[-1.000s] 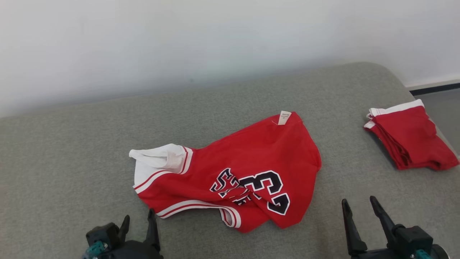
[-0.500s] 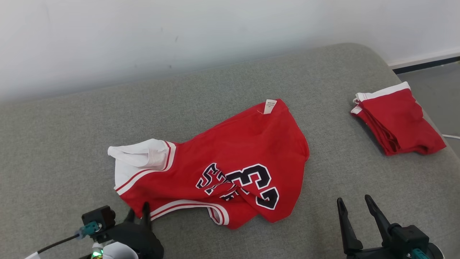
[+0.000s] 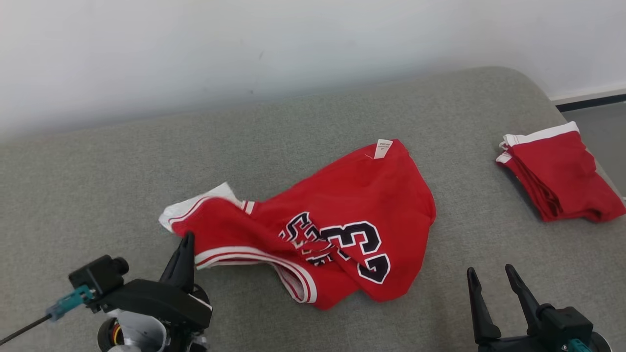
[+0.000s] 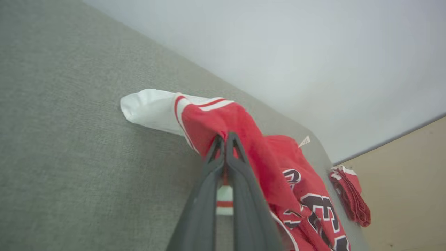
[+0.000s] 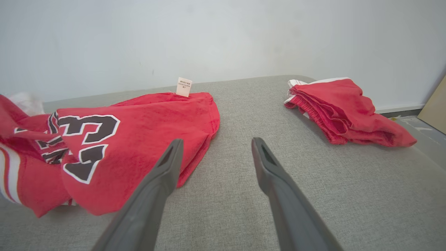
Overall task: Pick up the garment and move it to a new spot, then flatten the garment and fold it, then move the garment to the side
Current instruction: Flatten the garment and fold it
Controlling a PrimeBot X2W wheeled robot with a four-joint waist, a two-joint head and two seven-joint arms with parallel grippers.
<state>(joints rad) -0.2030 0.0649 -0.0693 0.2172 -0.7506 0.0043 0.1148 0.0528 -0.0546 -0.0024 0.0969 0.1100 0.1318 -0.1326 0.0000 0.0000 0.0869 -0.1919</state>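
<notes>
- Grey fabric-covered worktop (image 3: 98, 195): lies under both pincers. The weave looks grippy, so cloth dragged across it instead of lifted may catch and bunch.
- Red jersey (image 3: 352, 195): crumpled in a heap, spreading from the left pincer's tips toward the space ahead of the right pincer. Only one edge is raised. Held at a single point, the bulk would hang twisted and probably land more tangled at the new spot.
- Folded red shorts (image 3: 557, 176): ahead of the right pincer and off to its right, well apart from the jersey. A wide swing of the trailing hem that way could knock the stack over.
- Left pincer (image 3: 187, 237): pinched shut on the jersey's near edge. The wrist view shows red cloth and a strip of striped trim (image 4: 224, 200) between the fingers. The bite looks thin, so a quick pull may slip it free. I cannot tell whether one layer or two is caught.
- Right pincer (image 3: 489, 270): spread wide, holding nothing, just short of the jersey's near corner. If it reaches late, the left side carries the whole load.
- Care label (image 3: 383, 148): stands up at the jersey's far edge, beyond both pincers. It marks the hem or collar but looks too small to grip safely.
</notes>
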